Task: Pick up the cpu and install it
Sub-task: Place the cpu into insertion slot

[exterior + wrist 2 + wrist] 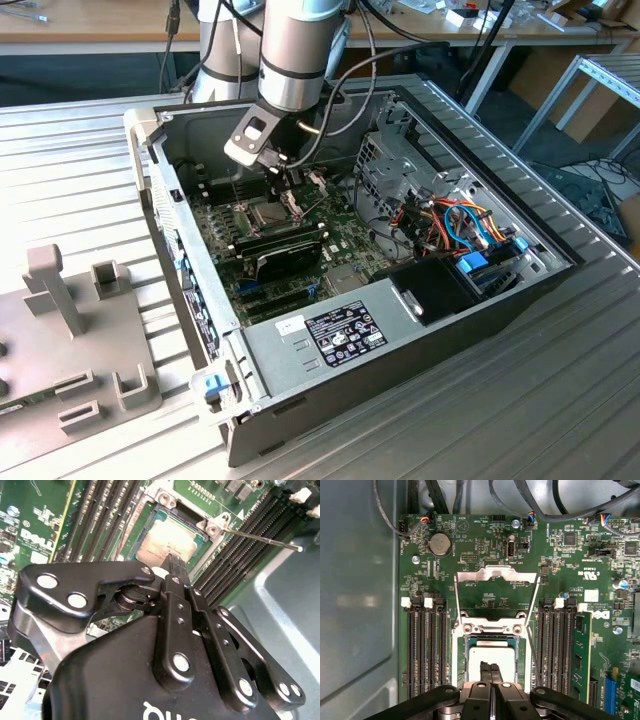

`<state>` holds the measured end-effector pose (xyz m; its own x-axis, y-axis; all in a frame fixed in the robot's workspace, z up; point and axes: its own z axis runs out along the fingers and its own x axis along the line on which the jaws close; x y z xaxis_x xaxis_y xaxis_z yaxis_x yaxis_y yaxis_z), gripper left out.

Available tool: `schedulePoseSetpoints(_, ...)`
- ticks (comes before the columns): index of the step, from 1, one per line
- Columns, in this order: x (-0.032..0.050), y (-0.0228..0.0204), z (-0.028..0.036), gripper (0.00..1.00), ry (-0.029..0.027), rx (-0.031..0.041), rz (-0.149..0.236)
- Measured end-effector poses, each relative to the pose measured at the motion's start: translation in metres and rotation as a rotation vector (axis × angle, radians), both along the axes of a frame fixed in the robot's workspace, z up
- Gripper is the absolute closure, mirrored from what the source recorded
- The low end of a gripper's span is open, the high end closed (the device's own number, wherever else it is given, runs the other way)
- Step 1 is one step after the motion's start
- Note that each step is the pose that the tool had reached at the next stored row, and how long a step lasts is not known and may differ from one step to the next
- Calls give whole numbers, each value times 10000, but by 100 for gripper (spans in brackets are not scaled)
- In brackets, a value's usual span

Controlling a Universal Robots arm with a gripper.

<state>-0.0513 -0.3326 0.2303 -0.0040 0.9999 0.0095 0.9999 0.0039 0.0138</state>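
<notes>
Inside the computer case point(420, 345) the cpu point(481, 656) is seen under the gripper point(490, 666), jaws together; it is judged light, fragile, best held by edges.

Gripper point(490, 669) over seated cpu point(492, 654)
Fingers pressed together, tips above the cpu lying in its socket; frame point(497, 571) hinged open; slots point(426, 650) on both sides.

Grey slatted bench in a workshop

In the exterior view we see a ribbed metal bench point(80, 170) under even light. A wooden worktop point(90, 35) runs along twelve o'clock with dark floor point(90, 78) beneath it. A pale metal frame point(600, 85) stands at two o'clock, loose cables point(590, 190) lie at three, and a grey moulded fixture point(70, 330) sits at eight.
</notes>
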Motion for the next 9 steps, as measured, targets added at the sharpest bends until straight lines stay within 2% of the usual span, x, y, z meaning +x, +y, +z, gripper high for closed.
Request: schedulePoseSetpoints(9, 0, 0, -120, 89, 24, -4, -1)
